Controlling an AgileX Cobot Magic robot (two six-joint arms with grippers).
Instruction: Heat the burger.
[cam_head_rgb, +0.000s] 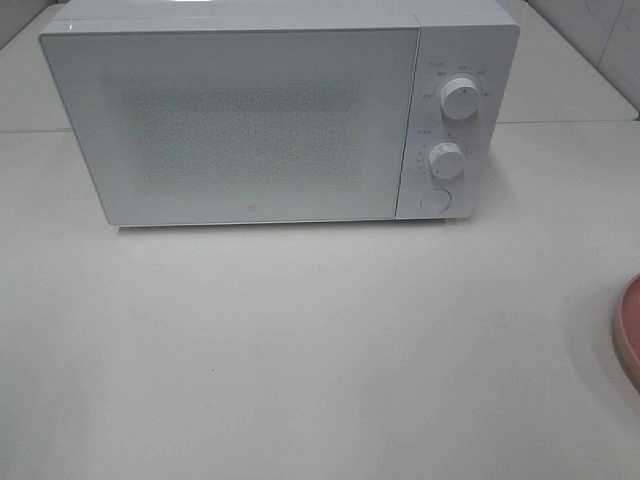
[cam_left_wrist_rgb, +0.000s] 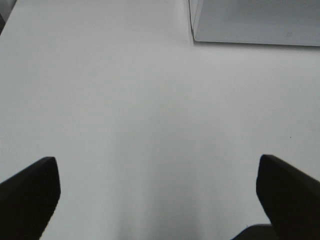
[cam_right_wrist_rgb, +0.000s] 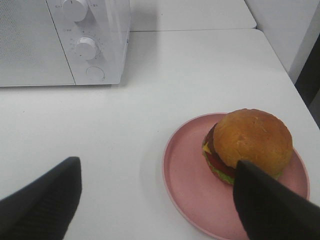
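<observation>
A plain white tabletop (cam_head_rgb: 300, 360) fills the scene, smooth and matte, with a seam line running across it behind the appliance and pale walls beyond its far edge.

Nearest in the right wrist view, the right hand (cam_right_wrist_rgb: 157, 197) hangs above the tabletop with its two dark fingers (cam_right_wrist_rgb: 42, 205) spread well apart and nothing between them. One finger tip overlaps the near side of the burger in that view; whether it touches the bun cannot be told. The left hand (cam_left_wrist_rgb: 157, 200) likewise hovers over bare white surface, its black fingers (cam_left_wrist_rgb: 30, 192) at the widest spread, holding nothing.

Just past the right hand sits the shallow round pink plate (cam_right_wrist_rgb: 187, 175), flat on the tabletop. On it, toward the side away from the microwave, stands the tall burger (cam_right_wrist_rgb: 250, 142) with a glossy golden-brown domed bun, a dark patty, yellow cheese, red tomato and green lettuce showing at its edge. In the high exterior view only a sliver of the plate's rim (cam_head_rgb: 627, 330) shows at the right edge, and the burger is out of frame.

Farther back stands the white box-shaped microwave oven (cam_head_rgb: 250, 110), its speckled door shut. Its control panel on the right carries an upper round dial (cam_head_rgb: 460, 98), a lower round dial (cam_head_rgb: 446, 160) and a round button (cam_head_rgb: 435, 199) below them. The plate is well apart from the microwave, in front of it and to its right.
</observation>
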